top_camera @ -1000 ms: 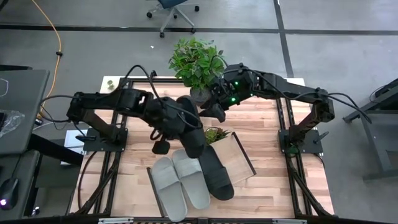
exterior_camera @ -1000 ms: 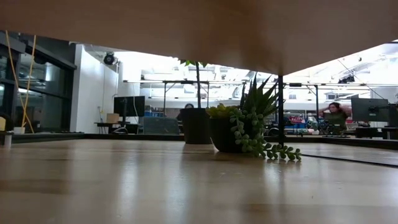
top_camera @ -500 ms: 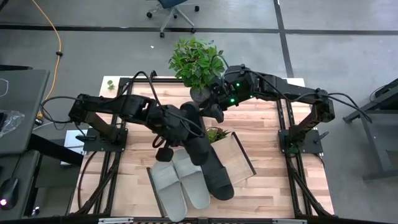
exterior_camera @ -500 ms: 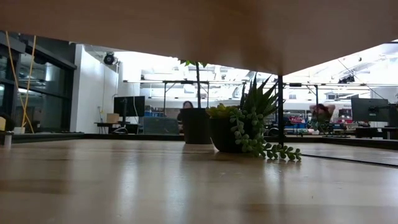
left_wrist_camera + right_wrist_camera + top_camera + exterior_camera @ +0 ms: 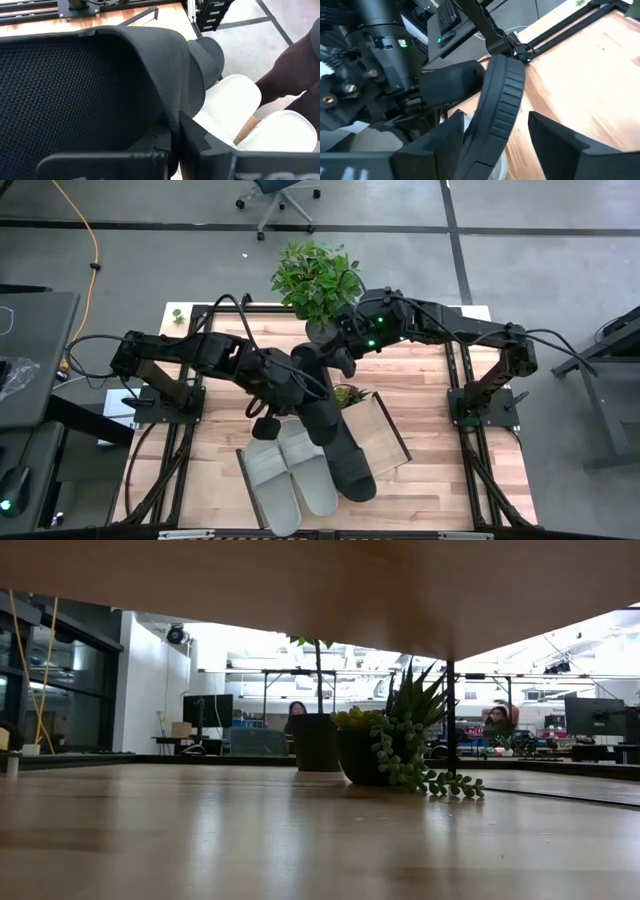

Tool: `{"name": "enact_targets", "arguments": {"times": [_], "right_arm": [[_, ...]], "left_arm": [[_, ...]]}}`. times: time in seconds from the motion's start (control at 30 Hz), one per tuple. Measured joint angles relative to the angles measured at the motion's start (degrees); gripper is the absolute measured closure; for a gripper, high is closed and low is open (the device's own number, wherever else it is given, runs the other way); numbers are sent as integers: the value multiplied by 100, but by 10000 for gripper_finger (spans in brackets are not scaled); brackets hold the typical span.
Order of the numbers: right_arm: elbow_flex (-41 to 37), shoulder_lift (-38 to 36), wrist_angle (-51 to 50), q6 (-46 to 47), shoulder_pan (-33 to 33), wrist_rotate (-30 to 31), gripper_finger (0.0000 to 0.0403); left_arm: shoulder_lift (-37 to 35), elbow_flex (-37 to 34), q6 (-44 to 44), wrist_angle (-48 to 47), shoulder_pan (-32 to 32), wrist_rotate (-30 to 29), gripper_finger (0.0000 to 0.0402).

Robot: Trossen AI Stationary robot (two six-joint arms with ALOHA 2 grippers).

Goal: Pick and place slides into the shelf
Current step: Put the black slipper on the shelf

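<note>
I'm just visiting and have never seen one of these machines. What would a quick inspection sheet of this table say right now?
Surface: slatted wooden tabletop, bare at right.
Job's things: two grey slides and one black slide on the shelf; second black slide held above them.
Clutter: leafy potted plant; small succulent.
Grippers: left gripper shut on the second black slide; right gripper open around its other end.
Cables: yellow cord on the floor.
Surroundings: office chair; people far behind.
</note>
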Motion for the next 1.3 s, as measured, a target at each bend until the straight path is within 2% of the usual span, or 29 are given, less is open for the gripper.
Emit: {"name": "enact_targets", "arguments": {"times": [0.37,0.73,1.07,1.3], "right_arm": [[0,0,-7,-7,-2,40,271],[7,74,19,-20,-2,23,287],[7,85,-163,-109,-2,47,348],[7,82,-361,-136,-2,55,356]], "left_arm": [[-2,-2,-15,57,-46,-114,401],[0,-4,110,250,-47,-184,401],[0,-7,109,234,-47,-220,401],[2,-7,127,195,-31,-222,385]]}}
